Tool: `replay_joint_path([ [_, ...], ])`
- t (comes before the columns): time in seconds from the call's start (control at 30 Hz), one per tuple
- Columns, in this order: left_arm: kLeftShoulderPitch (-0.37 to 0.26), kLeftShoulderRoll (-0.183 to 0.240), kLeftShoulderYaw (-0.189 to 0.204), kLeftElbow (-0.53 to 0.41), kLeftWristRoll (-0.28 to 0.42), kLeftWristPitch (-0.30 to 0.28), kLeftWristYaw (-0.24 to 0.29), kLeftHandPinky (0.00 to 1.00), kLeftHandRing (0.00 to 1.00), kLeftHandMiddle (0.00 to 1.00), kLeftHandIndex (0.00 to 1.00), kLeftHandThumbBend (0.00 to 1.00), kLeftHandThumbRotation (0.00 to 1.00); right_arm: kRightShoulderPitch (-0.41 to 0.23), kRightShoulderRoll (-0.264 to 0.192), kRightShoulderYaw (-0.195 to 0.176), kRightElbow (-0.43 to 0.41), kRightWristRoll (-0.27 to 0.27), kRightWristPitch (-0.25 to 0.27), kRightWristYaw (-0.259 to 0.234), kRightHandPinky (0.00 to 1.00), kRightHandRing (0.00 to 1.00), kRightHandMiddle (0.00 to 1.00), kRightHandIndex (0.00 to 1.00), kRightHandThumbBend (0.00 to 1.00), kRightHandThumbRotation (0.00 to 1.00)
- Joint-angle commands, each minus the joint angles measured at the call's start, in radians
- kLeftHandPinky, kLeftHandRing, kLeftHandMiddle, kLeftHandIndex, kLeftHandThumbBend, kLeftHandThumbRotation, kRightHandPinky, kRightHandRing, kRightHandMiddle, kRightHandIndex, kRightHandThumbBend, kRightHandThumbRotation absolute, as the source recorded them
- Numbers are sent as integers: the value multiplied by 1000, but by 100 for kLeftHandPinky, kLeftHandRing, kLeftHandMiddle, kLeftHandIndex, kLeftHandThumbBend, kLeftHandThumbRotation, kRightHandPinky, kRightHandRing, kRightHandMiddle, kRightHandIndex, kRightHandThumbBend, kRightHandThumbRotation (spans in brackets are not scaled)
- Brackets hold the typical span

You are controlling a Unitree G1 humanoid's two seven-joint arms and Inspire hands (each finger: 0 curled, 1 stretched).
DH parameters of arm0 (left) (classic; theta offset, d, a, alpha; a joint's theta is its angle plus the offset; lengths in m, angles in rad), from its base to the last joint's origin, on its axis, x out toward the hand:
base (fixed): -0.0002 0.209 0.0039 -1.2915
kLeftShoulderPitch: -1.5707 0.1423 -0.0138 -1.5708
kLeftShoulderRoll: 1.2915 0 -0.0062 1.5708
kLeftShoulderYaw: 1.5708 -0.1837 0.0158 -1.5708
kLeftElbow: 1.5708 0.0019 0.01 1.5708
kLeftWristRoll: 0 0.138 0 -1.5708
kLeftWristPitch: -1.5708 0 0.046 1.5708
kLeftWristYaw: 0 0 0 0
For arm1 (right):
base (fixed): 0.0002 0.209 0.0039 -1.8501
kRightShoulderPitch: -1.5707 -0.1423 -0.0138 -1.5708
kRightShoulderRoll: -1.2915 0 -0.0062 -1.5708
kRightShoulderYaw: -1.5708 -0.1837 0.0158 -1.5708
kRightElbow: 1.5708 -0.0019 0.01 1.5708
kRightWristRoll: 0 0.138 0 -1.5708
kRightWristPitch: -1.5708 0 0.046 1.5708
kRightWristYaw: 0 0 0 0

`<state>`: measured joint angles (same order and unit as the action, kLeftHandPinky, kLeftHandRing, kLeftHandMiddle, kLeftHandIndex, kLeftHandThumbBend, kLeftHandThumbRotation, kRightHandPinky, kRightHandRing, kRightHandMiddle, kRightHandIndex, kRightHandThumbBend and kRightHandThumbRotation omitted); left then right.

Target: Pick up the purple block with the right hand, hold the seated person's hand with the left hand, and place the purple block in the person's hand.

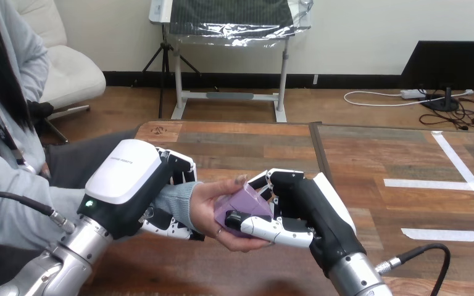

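Wooden table point(253, 143), plank top, with white tape strips point(433, 183) on its right part.

Purple block point(245, 205): off the table, in the person's hand point(208, 205), which is held out palm-up near the middle of the table's near side. The block sits against the palm, with one of the person's fingertips showing above its top edge. Whether its full weight rests on the palm: cannot tell.

Right hand point(313, 208): clamped on the block from the right, one finger lying across the block's lower face and others curled over its top. That finger hides the block's lower edge.

Left hand point(126, 174): closed round the person's wrist just behind the palm, fingers showing above and below the grey sleeve point(182, 203). Its white back shell and the sleeve hide the wrist itself, so the contact under them is not visible.
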<state>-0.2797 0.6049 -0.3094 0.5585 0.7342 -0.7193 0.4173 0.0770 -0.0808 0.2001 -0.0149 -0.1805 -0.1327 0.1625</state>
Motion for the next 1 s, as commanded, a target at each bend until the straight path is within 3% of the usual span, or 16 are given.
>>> replay_joint_path([
  [0.0,-128,-55,33,-77,-36,-20,14,22,23,27,28,95,23,-17,28,72,-70,-14,9,15,2,7,12,14,24,18],
  [0.37,-137,-69,27,-57,-35,-40,17,23,24,27,29,95,22,-23,36,76,-98,-31,44,7,2,6,12,14,25,18],
  [0.97,-123,-76,27,-56,-28,-42,19,24,23,27,29,95,22,-54,21,49,-97,-15,64,19,2,6,11,14,25,15],
])
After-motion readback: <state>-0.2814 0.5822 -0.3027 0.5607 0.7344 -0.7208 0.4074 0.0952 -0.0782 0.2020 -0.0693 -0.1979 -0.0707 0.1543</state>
